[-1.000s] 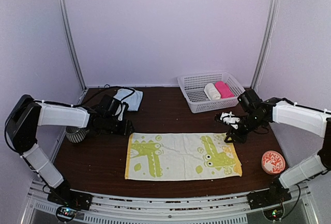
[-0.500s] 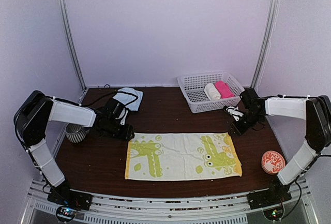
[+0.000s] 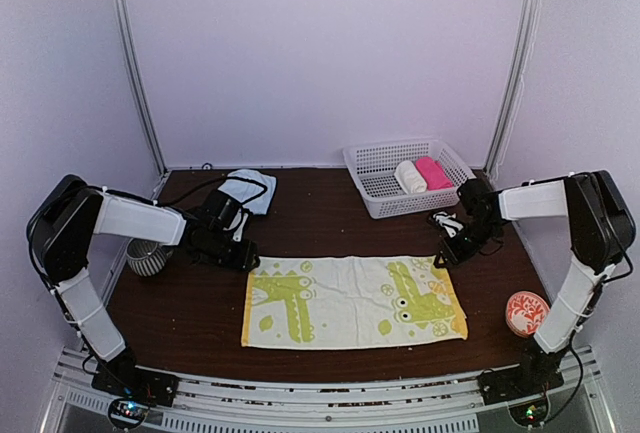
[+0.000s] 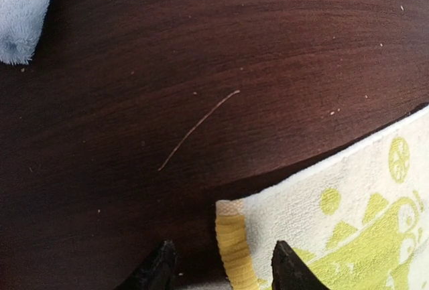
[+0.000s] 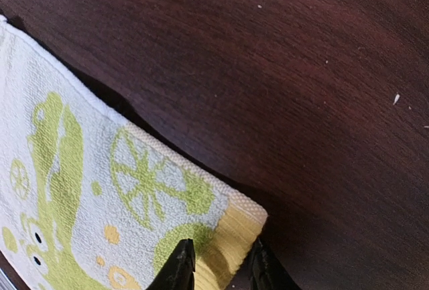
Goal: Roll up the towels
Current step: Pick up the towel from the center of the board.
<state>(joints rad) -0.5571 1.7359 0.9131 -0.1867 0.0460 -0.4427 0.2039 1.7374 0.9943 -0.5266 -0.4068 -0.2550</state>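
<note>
Yellow-green patterned towel [image 3: 352,301] spread flat on the near middle of the table [image 3: 320,218], long side running left to right. Left gripper [image 4: 221,263] low at the towel's far left corner, jaws apart, yellow hem between them, not yet pinched. Right gripper [image 5: 220,263] low at the far right corner, jaws nearly together on either side of the yellow hem; cannot tell whether clamped. Pale blue towel [image 3: 250,191] bunched at the far left of the table, behind the left gripper, well apart from the patterned one.

Dark wooden table [image 3: 330,218] bears patterned towel [image 3: 350,301], blue towel [image 3: 262,193], basket [image 3: 392,205], cup [image 3: 145,258], red dish [image 3: 527,313].
</note>
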